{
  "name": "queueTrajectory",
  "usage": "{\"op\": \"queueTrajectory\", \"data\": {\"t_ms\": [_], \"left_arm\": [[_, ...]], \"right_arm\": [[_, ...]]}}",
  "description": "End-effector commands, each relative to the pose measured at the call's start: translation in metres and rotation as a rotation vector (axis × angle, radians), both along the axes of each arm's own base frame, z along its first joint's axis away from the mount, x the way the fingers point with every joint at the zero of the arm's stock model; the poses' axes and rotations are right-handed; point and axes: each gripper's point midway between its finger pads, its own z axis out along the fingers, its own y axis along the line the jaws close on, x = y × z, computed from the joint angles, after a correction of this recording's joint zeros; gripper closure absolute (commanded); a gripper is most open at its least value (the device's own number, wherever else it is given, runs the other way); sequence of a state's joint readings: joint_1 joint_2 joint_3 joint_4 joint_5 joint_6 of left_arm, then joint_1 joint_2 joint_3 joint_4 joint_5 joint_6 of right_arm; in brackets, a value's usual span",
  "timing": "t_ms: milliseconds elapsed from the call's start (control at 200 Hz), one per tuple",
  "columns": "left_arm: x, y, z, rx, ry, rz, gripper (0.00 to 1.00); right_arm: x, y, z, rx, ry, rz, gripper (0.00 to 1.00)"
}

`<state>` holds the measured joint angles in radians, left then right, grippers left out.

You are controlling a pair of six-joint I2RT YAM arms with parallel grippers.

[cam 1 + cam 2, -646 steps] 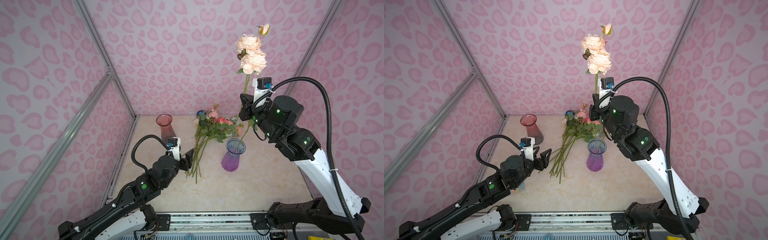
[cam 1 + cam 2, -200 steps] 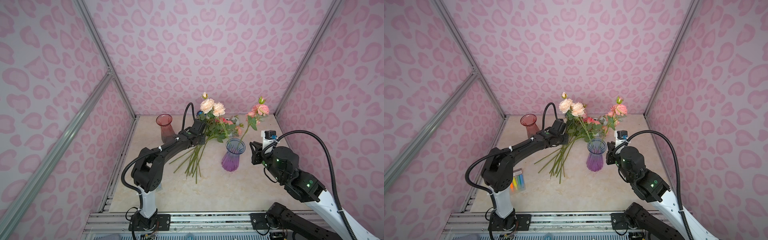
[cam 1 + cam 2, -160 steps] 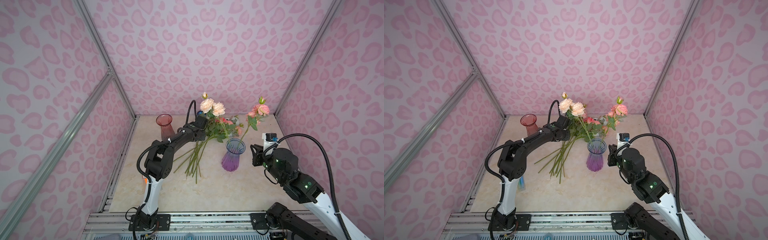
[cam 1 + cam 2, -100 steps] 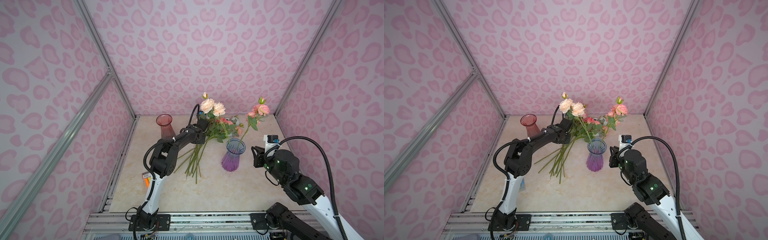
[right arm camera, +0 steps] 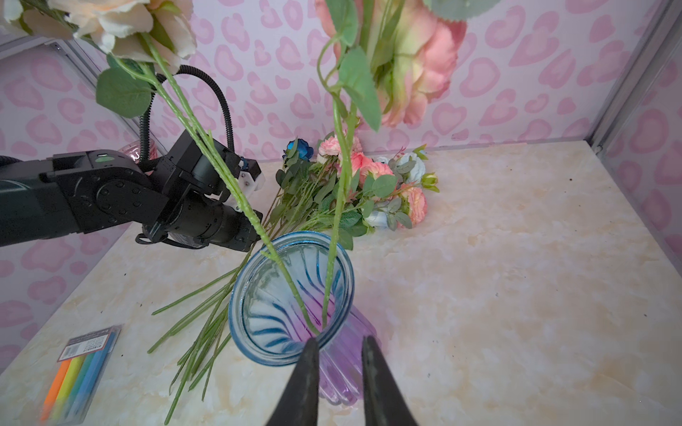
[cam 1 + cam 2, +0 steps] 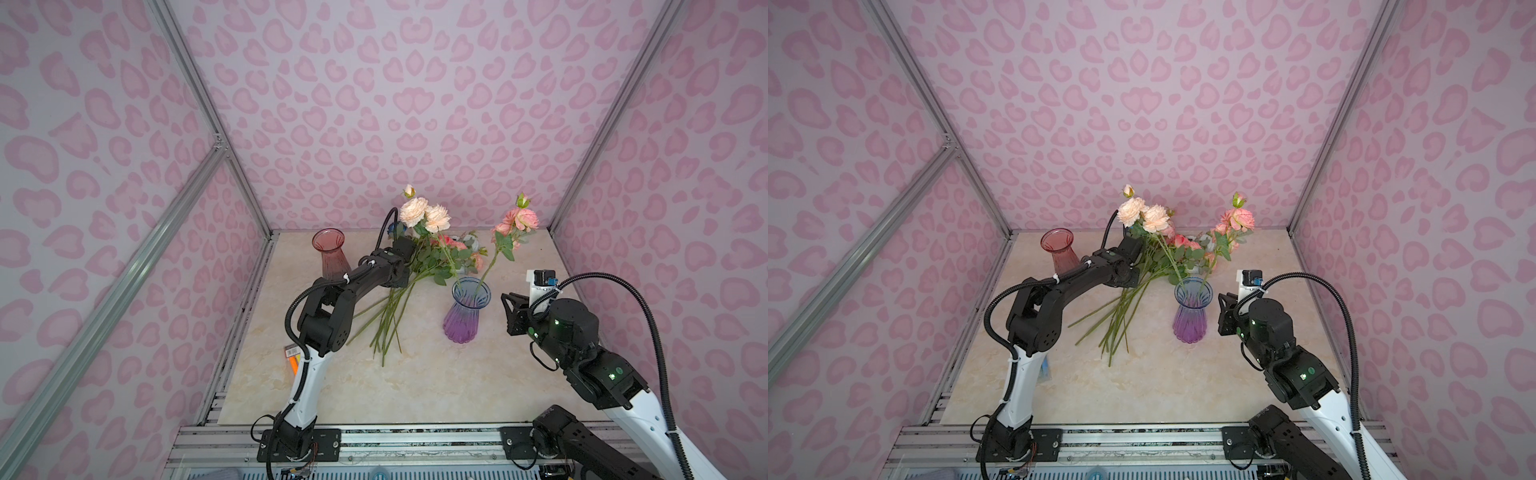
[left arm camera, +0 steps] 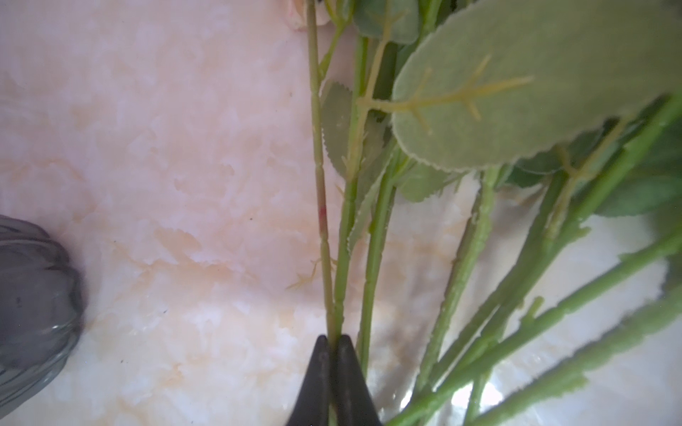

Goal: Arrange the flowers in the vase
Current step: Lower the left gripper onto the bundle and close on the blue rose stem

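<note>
Left end effector [image 7: 334, 339] grips a stem [image 7: 342, 258] at lower centre — raise it slowly, clear of neighbouring stems [image 7: 457, 276]. Right end effector [image 5: 340, 341]: jaws apart, empty, beside vase [image 5: 265, 317].

In a top view the vase [image 6: 466, 311] stands right of centre on the tabletop [image 6: 457, 386] with two flowers [image 6: 519, 218] standing in it, the loose flowers [image 6: 428, 259] lie just left of and behind it, a second vase [image 6: 330, 255] stands toward the tabletop's upper left, and a pen pack [image 6: 293, 357] lies at its left edge.
</note>
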<state>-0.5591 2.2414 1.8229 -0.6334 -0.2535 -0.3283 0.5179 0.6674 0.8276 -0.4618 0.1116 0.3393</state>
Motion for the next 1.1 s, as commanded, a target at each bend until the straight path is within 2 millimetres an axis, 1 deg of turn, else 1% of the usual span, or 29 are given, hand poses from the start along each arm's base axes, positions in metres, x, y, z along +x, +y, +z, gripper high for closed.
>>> {"op": "queueTrajectory", "data": {"t_ms": [0,105,265,360,435,505,645,810,910,1010,1095], "left_arm": [[-0.002,-0.001,0.033,-0.024,-0.044,-0.019,0.95],[-0.006,0.001,0.04,-0.037,-0.051,-0.021,0.92],[-0.016,-0.005,0.035,-0.087,-0.023,-0.037,0.84],[-0.021,-0.006,0.028,-0.101,-0.003,-0.038,0.84],[-0.024,-0.003,0.027,-0.103,-0.005,-0.031,0.85],[-0.024,-0.001,0.027,-0.093,-0.012,-0.027,0.87],[-0.019,0.002,0.029,-0.079,-0.025,-0.012,0.78],[-0.009,0.002,0.028,-0.066,-0.013,-0.006,0.76],[-0.01,0.009,0.027,-0.036,-0.006,0.016,0.76],[-0.011,0.022,0.023,0.014,-0.013,0.044,0.75],[-0.007,0.034,0.022,-0.01,-0.007,0.1,0.73]], "right_arm": [[0.001,0.003,0.005,0.022,-0.016,0.01,0.77],[0.001,0.004,0.005,0.029,-0.015,0.013,0.78],[0.002,0.005,0.004,0.034,-0.014,0.016,0.77],[0.001,0.006,0.004,0.039,-0.014,0.02,0.77],[0.001,0.006,0.005,0.039,-0.016,0.02,0.77],[0.0,0.005,0.005,0.037,-0.017,0.02,0.77],[0.001,0.006,0.003,0.035,-0.011,0.019,0.75],[0.002,0.006,0.002,0.035,-0.01,0.02,0.75],[0.002,0.006,0.002,0.034,-0.009,0.017,0.75],[0.002,0.006,0.002,0.033,-0.011,0.019,0.74],[0.003,0.008,0.002,0.032,-0.009,0.024,0.74]]}}
